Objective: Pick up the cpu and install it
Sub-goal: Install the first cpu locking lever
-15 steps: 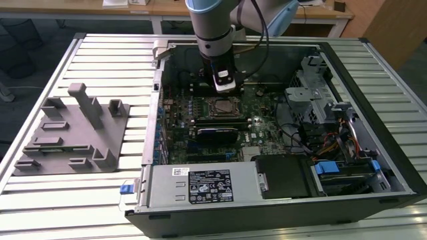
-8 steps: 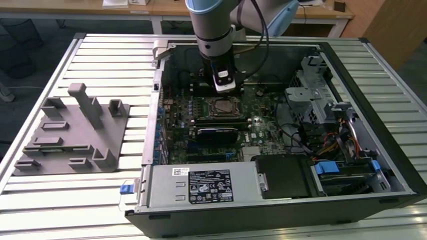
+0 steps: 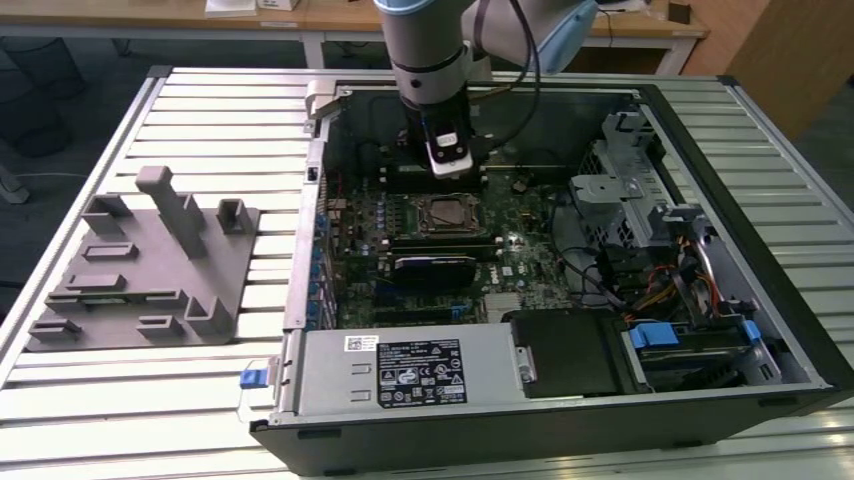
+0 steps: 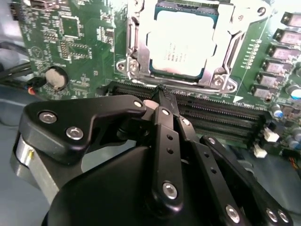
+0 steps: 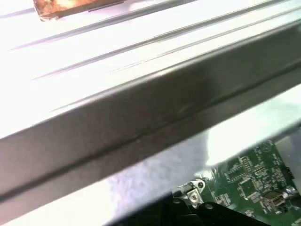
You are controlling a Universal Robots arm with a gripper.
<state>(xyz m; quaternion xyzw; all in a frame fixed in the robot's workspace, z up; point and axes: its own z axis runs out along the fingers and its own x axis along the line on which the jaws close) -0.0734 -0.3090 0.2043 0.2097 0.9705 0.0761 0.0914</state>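
Observation:
The cpu, a silvery square chip with a pale rim, lies flat inside the metal socket frame on the green motherboard. In the exterior view the cpu sits mid-board inside the open computer case. My gripper hangs just beside the socket, over the black memory slots. Its black fingers are closed together at the tips with nothing between them. Seen in the exterior view, the gripper is just behind the socket.
A grey fixture with upright pegs rests on the slatted table at the exterior view's left. A black heatsink block lies in front of the socket. The case's dark wall runs close by; drive cages and cables crowd the exterior view's right.

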